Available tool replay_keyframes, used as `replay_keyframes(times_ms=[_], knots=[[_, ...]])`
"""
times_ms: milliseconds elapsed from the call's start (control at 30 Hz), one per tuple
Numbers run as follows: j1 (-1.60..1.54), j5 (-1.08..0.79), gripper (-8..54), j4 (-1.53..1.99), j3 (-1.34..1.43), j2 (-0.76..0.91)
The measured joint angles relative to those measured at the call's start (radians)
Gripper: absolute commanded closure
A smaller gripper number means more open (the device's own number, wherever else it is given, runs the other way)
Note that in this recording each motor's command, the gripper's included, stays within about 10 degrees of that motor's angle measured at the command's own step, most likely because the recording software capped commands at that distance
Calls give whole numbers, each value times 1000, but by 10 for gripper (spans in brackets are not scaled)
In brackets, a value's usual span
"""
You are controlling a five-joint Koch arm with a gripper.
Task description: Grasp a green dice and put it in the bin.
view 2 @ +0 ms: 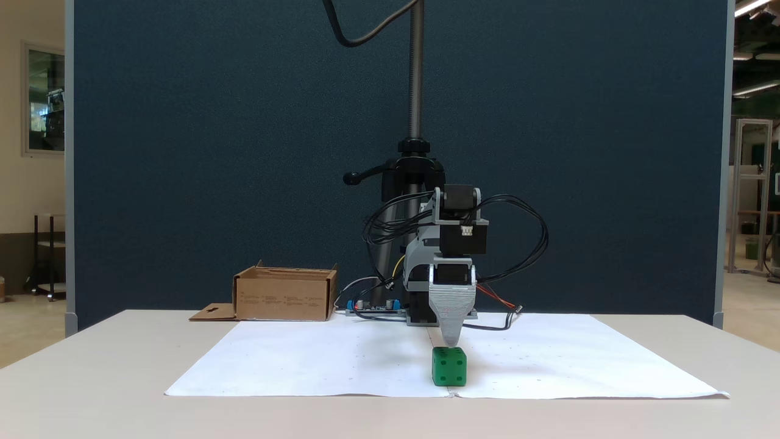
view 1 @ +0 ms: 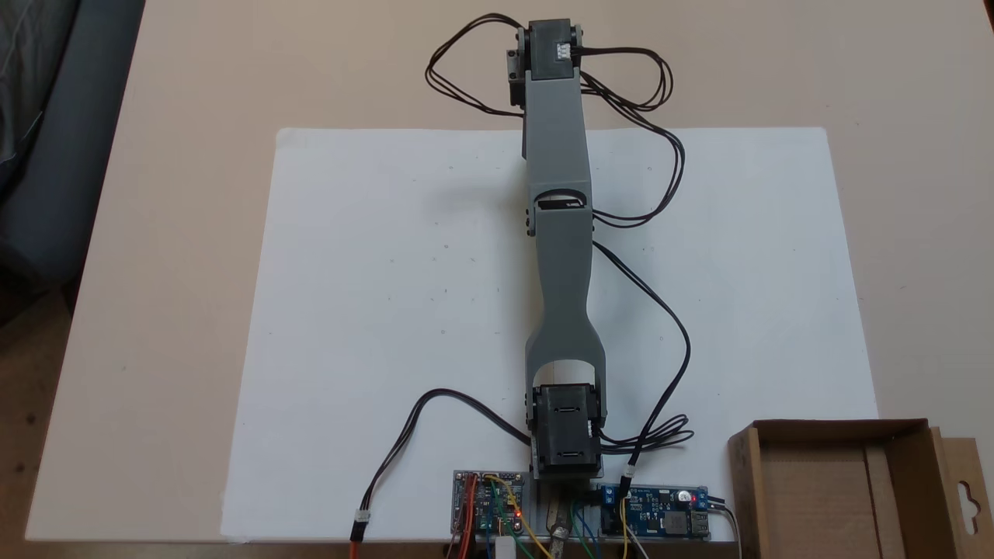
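Front fixed view, L to R: bin (view 2: 285, 295), shallow brown cardboard box w/ flat side flap, at table's rear left, right beside the circuit boards. Green dice (view 2: 450, 366): small bright cube, rounded edges, four pips facing camera, on white paper (view 2: 317, 360) near its front edge. Gripper (view 2: 451, 342): grey tip just above dice, one jaw visible; opening can't be told, nothing seen held.

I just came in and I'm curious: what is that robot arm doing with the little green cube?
The arm is stretched out over the white paper, and its gripper points down right above the green dice. The dice sits on the paper, not lifted. The cardboard bin waits near the arm's base.
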Motion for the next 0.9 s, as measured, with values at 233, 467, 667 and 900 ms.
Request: replay_keyframes(times_ms=[233, 467, 667, 900], knots=[[0, 0, 46, 0, -2, -31], [0, 0, 46, 0, 0, -63], [3, -2, 46, 0, 0, -77], [17, -2, 46, 0, 0, -80]])
